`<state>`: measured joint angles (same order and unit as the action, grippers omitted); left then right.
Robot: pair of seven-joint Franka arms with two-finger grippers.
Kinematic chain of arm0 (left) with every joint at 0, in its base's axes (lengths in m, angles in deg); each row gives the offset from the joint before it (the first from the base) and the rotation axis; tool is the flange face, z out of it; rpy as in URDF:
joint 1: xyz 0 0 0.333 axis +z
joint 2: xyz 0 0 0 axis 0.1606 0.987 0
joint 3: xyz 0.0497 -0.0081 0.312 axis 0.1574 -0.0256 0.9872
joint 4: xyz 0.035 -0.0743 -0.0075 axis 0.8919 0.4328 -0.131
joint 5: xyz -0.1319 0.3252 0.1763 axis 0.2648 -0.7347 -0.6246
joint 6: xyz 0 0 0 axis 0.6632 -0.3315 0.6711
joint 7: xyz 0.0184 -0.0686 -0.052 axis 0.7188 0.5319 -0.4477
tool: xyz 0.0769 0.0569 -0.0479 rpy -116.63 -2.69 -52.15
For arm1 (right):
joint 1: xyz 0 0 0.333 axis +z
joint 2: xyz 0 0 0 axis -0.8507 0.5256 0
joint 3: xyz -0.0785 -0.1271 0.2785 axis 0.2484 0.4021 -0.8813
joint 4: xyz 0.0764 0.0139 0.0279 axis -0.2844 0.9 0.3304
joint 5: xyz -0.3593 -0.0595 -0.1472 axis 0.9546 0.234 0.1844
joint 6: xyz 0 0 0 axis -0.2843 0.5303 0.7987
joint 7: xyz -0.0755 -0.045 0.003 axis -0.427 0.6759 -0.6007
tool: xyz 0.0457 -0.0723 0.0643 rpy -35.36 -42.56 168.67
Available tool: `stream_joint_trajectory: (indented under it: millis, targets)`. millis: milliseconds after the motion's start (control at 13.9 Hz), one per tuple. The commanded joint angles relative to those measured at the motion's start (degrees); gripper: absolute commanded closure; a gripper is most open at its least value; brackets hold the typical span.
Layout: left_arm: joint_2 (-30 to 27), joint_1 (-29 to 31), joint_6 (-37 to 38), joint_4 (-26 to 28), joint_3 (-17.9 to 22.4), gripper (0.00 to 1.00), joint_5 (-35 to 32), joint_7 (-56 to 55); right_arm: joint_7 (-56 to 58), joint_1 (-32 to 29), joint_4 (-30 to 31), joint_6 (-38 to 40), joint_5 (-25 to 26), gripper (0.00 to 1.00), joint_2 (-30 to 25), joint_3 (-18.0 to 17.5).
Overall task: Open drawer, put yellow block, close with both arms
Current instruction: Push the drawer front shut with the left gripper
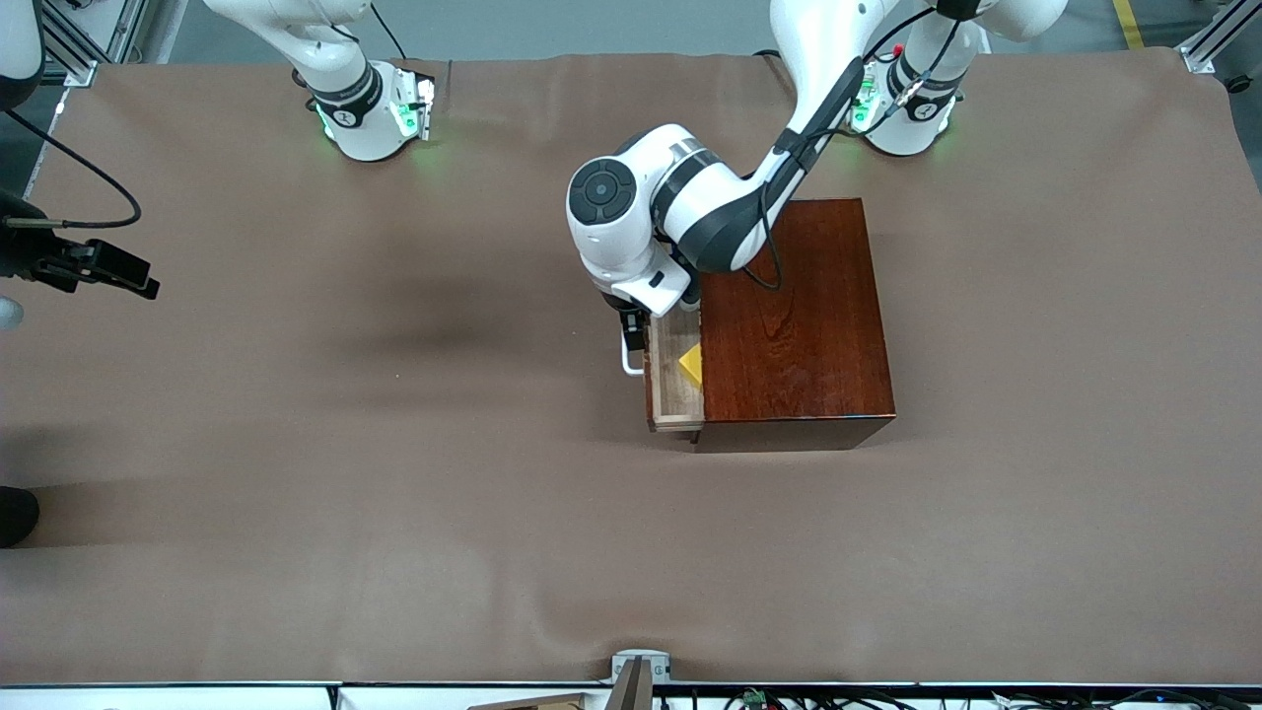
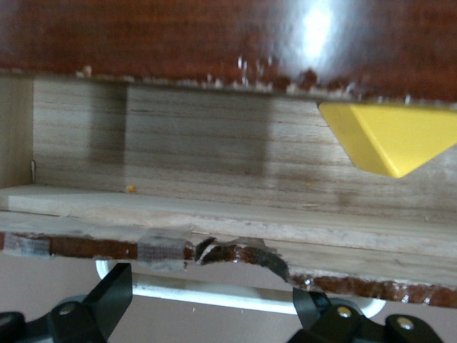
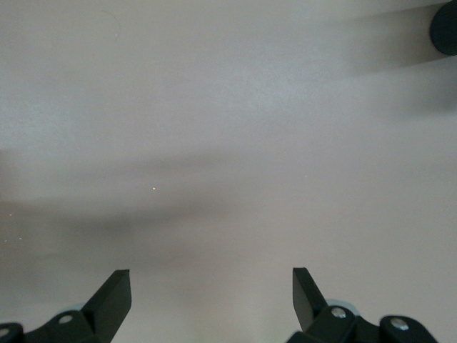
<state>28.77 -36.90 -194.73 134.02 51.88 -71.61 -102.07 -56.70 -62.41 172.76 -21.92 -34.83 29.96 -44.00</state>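
The glossy red-brown box (image 1: 794,316) stands near the left arm's base. Its drawer (image 1: 675,390) is pulled partly out toward the right arm's end. The yellow block (image 1: 692,366) lies in the pale tray, partly under the box top; it also shows in the left wrist view (image 2: 389,136). My left gripper (image 1: 631,327) is open at the white handle (image 1: 627,360). In the left wrist view the handle (image 2: 214,296) runs between the spread fingers of the gripper (image 2: 212,306). My right gripper (image 1: 123,274) waits open and empty over bare table at the right arm's end, as its wrist view (image 3: 212,293) shows.
A brown cloth (image 1: 394,493) covers the table. A dark rounded object (image 1: 15,513) sits at the edge at the right arm's end. A small grey fixture (image 1: 639,671) stands at the table edge nearest the front camera.
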Motion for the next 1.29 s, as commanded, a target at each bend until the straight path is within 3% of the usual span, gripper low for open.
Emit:
stream_joint_trajectory:
  millis: [0, 647, 934, 1221]
  targets:
    - [-0.8, -0.1, 4.8, 0.7, 2.2, 0.00, -4.6, -1.6, 0.8, -1.2, -0.4, 0.6, 0.0, 0.00, -0.4, -0.9]
    - [-0.2, -3.6, 11.2, 0.7, 2.1, 0.00, -17.1, -3.7, 0.8, -1.0, -0.4, 0.7, 0.0, 0.00, -0.4, -0.9]
    - [-0.9, -4.3, 11.6, -0.2, 1.8, 0.00, -17.3, -3.2, 0.9, -1.1, -0.4, 0.7, 0.0, 0.00, -0.4, -0.9]
    - [-5.8, -4.1, 11.6, -0.8, 1.6, 0.00, -17.4, -0.4, 0.8, -0.7, -0.4, 0.7, 0.0, 0.00, -0.4, -1.0]
